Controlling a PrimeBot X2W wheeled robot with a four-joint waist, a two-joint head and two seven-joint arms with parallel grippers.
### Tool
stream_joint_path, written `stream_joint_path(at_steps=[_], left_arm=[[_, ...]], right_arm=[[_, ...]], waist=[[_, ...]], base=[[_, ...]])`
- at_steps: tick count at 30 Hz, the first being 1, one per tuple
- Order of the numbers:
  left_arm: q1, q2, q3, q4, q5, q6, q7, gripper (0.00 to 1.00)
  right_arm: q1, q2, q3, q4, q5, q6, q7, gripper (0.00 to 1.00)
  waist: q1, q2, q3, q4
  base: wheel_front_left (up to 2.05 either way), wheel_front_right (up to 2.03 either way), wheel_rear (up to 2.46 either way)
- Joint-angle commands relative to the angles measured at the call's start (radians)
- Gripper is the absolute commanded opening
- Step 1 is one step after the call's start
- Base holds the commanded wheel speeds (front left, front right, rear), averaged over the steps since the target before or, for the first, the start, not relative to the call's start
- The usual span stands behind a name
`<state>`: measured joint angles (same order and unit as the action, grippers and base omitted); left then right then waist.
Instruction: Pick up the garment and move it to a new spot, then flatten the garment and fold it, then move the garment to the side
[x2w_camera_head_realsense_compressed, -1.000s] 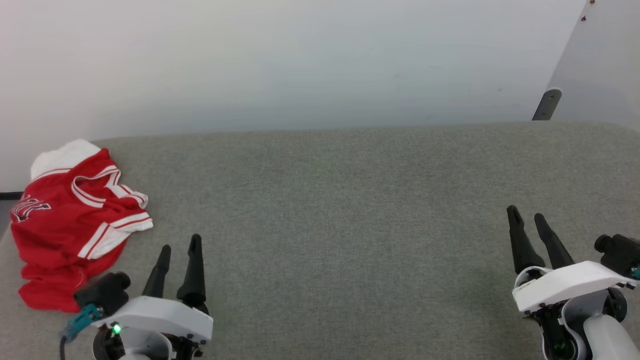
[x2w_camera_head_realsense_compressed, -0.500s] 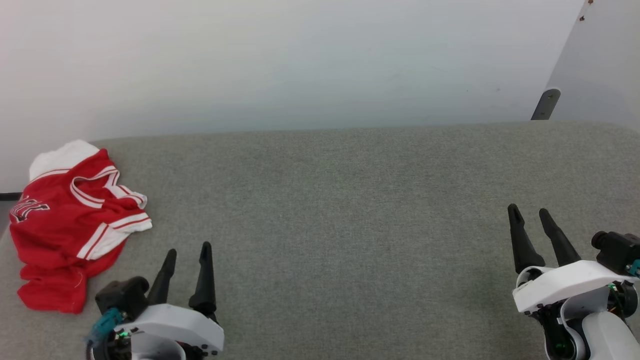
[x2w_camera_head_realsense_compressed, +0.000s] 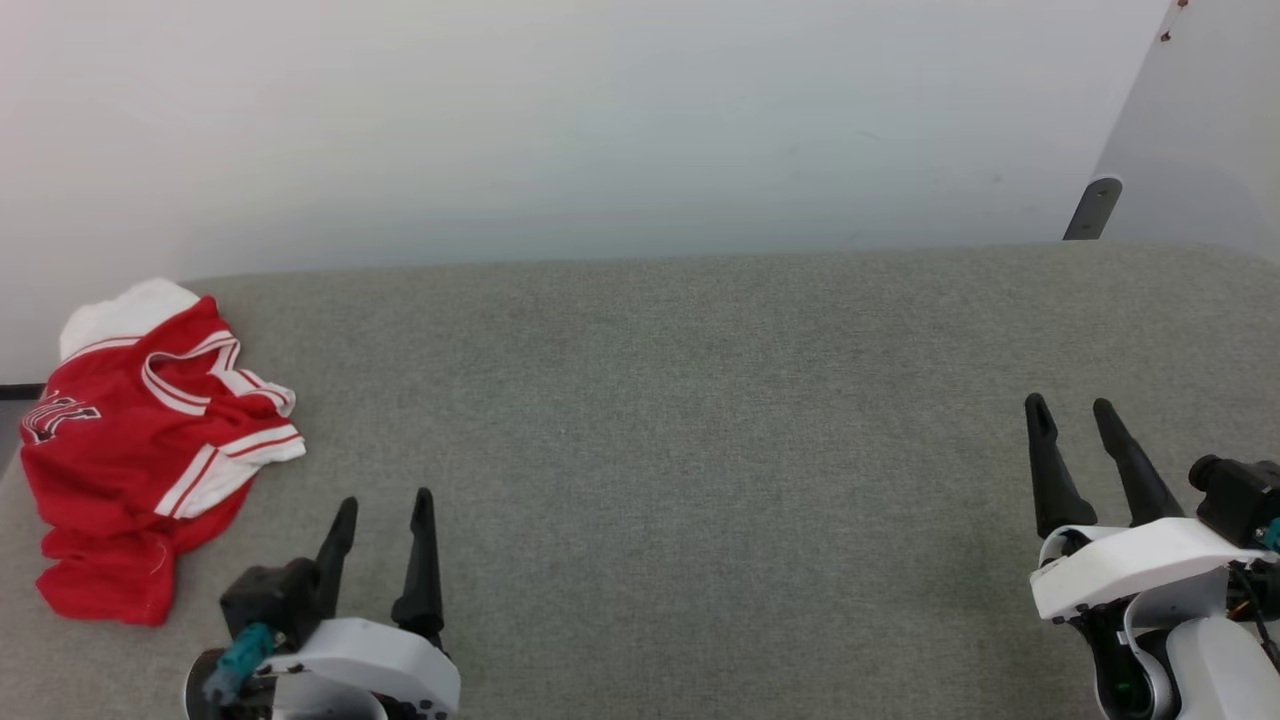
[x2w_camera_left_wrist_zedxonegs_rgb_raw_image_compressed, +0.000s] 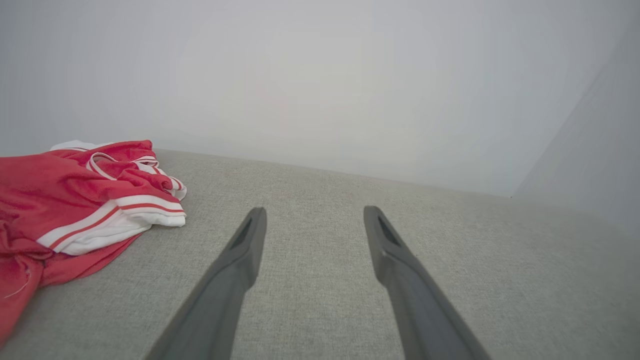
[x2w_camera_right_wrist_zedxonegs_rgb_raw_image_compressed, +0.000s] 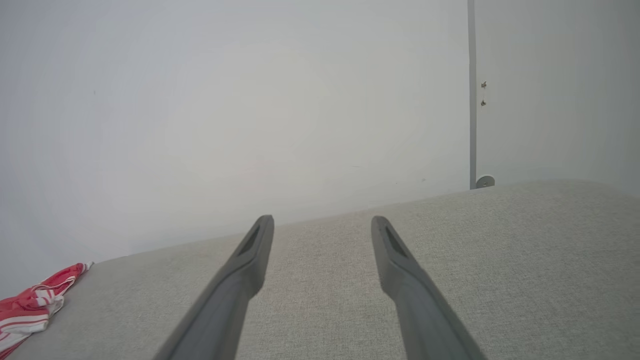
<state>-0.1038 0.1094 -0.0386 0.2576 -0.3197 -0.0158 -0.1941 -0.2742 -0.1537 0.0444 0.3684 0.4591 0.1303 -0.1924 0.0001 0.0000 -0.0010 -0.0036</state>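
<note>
Crumpled red jersey-style T-shirt (x2w_camera_head_realsense_compressed: 140, 440) with white striped sleeves lies far left on the grey fabric surface (x2w_camera_head_realsense_compressed: 700, 450). My left gripper (x2w_camera_head_realsense_compressed: 385, 498), near its right side, and my right gripper (x2w_camera_head_realsense_compressed: 1069, 403) both gape empty. It looks light, limp and floppy, so I'd pinch a raised fold.

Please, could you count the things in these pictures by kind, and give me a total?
Garment: 1
Grippers: 2, the left gripper and the right gripper, both with jaws open and empty
Grey surface: 1
Metal bracket on the wall: 1
Total: 5
</note>
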Motion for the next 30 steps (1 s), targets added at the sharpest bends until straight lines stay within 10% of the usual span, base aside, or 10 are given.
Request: stream_joint_path(at_steps=[1, 30], left_arm=[[-0.002, -0.001, -0.003, -0.006, 0.027, 0.006, -0.008, 1.0], [-0.015, -0.023, 0.046, 0.037, 0.225, -0.037, -0.063, 1.0]], right_arm=[[0.001, -0.007, -0.005, -0.008, -0.024, 0.0, -0.01, 1.0], [0.001, -0.018, -0.019, -0.022, -0.196, 0.001, -0.064, 1.0]], waist=[[0.0, 0.0, 0.0, 0.002], [-0.0001, 0.0, 0.014, 0.014]], base=[[0.0, 0.0, 0.0], [0.0, 0.0, 0.0]])
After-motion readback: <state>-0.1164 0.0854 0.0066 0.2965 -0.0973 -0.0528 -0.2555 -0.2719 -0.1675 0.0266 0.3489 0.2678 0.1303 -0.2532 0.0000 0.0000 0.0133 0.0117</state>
